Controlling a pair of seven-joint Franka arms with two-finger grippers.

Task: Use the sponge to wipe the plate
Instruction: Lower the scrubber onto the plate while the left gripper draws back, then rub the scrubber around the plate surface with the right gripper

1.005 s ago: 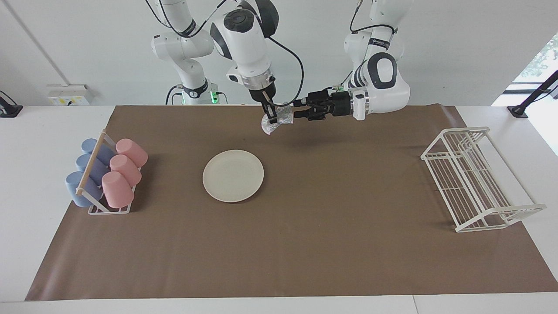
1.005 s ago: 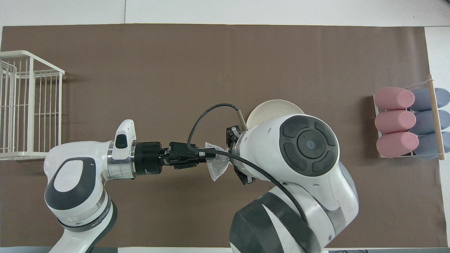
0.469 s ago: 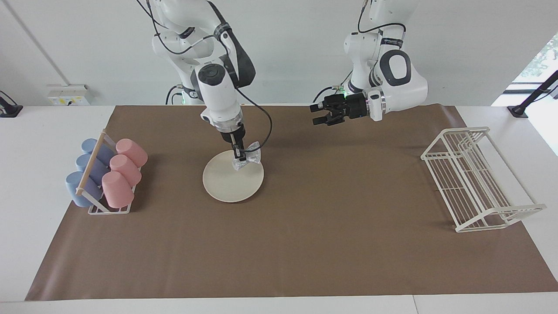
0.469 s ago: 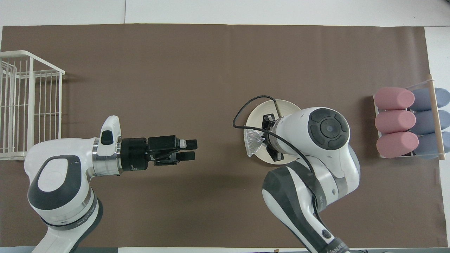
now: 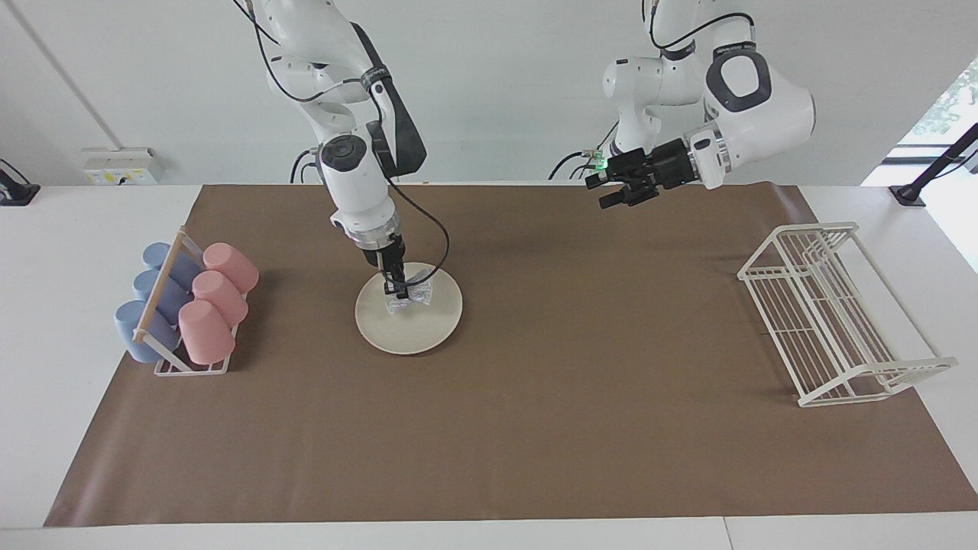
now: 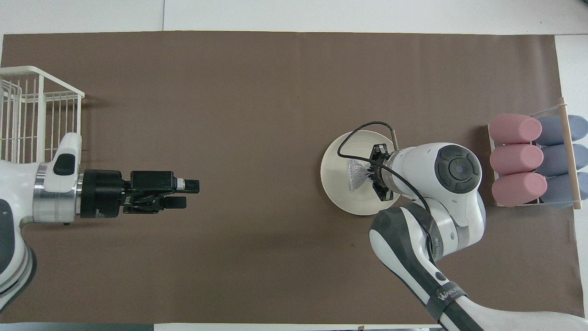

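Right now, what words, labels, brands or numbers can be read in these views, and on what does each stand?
Nothing is clear enough to quote.
On the right arm: white lettering on a dark band, too small to read.
On the left hand: a small white mark on its black body, unreadable.
On the wall box: yellow stickers, blurred.
On the plate, sponge, cups and wire rack: no text.

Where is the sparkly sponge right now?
The sponge is on the plate, on the part nearer the robots, pinched in the right claw. The plate lies toward the right arm's end, beside the cup rack.
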